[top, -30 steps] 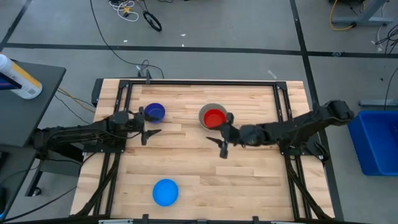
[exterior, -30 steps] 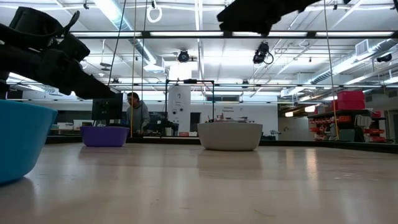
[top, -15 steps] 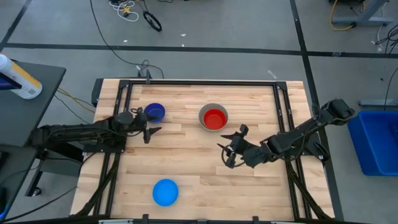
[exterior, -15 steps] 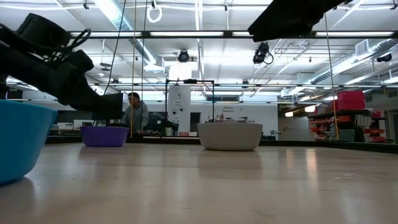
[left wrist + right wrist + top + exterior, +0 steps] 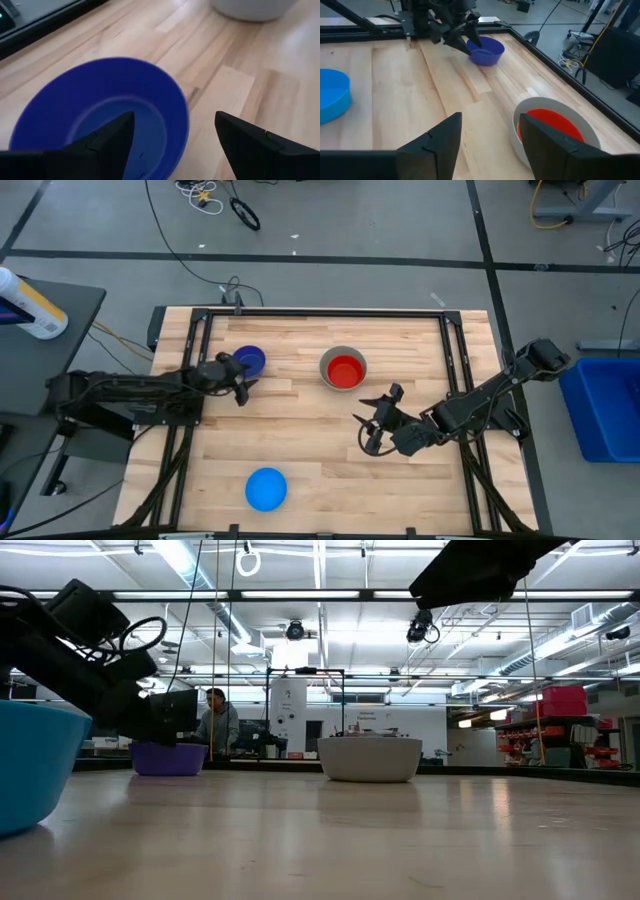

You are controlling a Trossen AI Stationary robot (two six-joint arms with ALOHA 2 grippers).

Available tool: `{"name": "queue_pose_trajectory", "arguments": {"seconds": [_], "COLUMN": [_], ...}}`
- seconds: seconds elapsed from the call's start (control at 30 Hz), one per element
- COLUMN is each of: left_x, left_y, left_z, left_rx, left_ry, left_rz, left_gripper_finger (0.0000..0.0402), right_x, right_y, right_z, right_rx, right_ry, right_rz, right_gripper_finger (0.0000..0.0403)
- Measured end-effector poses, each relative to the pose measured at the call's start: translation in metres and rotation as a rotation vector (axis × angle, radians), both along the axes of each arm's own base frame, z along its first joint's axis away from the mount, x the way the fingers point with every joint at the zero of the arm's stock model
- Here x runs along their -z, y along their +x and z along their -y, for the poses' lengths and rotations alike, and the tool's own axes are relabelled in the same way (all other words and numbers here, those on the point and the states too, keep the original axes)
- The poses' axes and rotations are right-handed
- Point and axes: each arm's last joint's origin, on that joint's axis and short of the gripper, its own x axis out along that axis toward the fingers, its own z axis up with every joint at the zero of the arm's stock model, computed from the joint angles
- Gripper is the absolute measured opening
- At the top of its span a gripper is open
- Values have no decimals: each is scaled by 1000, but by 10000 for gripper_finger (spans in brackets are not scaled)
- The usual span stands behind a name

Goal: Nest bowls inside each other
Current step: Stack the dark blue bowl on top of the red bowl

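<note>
Red bowl (image 5: 345,370) sits nested in the grey bowl (image 5: 343,355), far centre. Left gripper (image 5: 172,137), fingers apart, poised at the dark blue bowl (image 5: 249,360), apparently not gripping. Right gripper (image 5: 377,420) open, mid-desk. Light blue bowl (image 5: 266,488) waits, near edge.

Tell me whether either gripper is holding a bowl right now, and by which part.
Nothing is held. The left gripper is open, straddling the dark blue bowl's rim without closing on it. The right gripper is open over bare table.
</note>
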Motion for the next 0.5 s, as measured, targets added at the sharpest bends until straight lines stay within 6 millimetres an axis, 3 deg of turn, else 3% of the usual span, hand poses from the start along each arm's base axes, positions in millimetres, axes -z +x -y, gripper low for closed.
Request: {"name": "queue_pose_trajectory", "arguments": {"seconds": [0.3,0.5], "left_x": [7,9], "left_y": [4,7], "left_z": [-2,-3], "left_rx": [-35,-35], "left_ry": [8,4], "left_rz": [-53,-55], "left_gripper_finger": [283,243], "right_x": [0,0], "right_y": [-1,-1], "right_z": [-1,-1], "right_rx": [-1,-1], "right_ry": [7,7], "right_rz": [1,0], "right_gripper_finger": [189,184]}}
